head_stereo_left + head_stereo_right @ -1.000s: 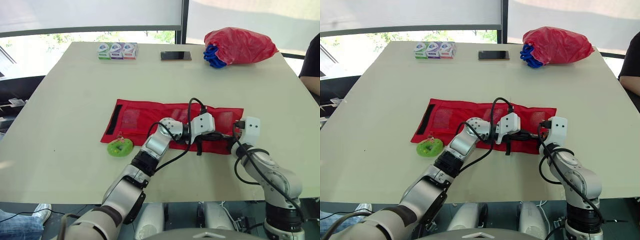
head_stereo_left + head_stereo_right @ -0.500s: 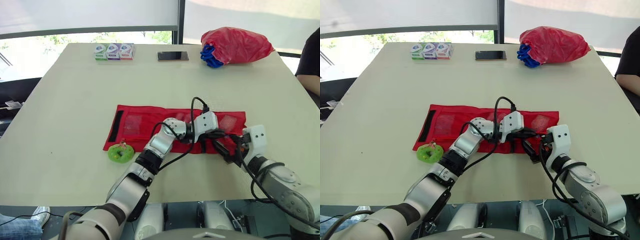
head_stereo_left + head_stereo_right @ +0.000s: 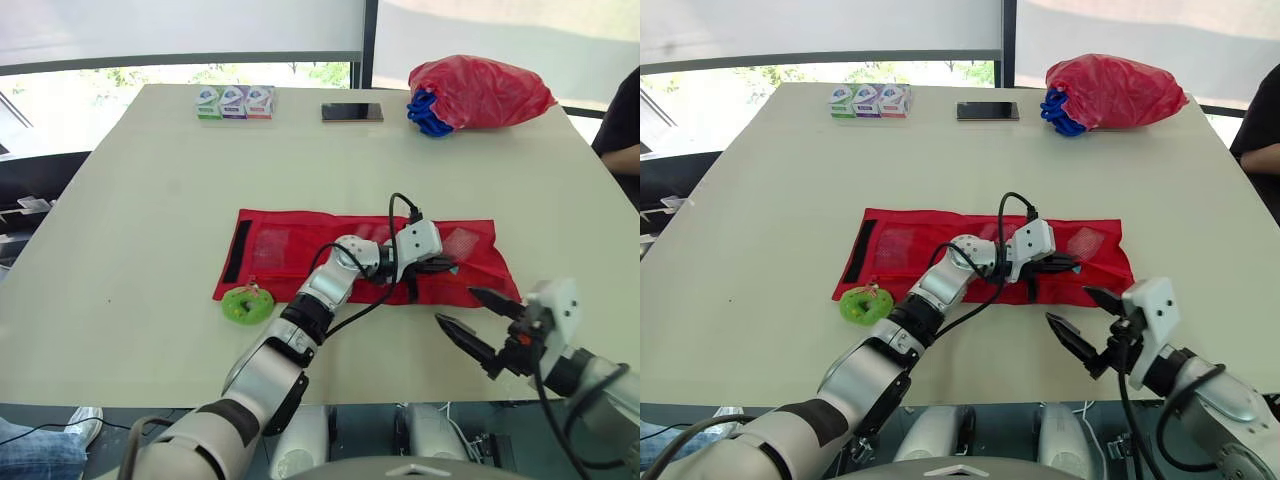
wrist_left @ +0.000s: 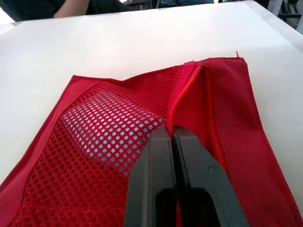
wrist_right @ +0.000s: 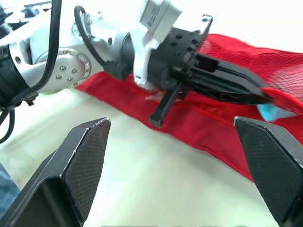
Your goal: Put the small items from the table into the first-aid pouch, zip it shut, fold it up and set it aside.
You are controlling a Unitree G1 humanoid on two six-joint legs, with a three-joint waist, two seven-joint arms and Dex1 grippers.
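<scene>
Zipping pouch (image 3: 300, 250) with left claw (image 4: 170, 129) pressed together on zip (image 4: 182, 90), right claw (image 3: 454, 305) spread at pouch's 5 o'clock. Next: pull zip along while pinning pouch end.

Mesh-and-cloth pouch (image 4: 109, 137), matt table (image 4: 118, 42)

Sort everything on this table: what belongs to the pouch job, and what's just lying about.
Job: red pouch; green round item beside it; left gripper, shut at the zip; right gripper, open; perhaps the three small boxes.
Lying about: phone; red bag at the far edge.
</scene>
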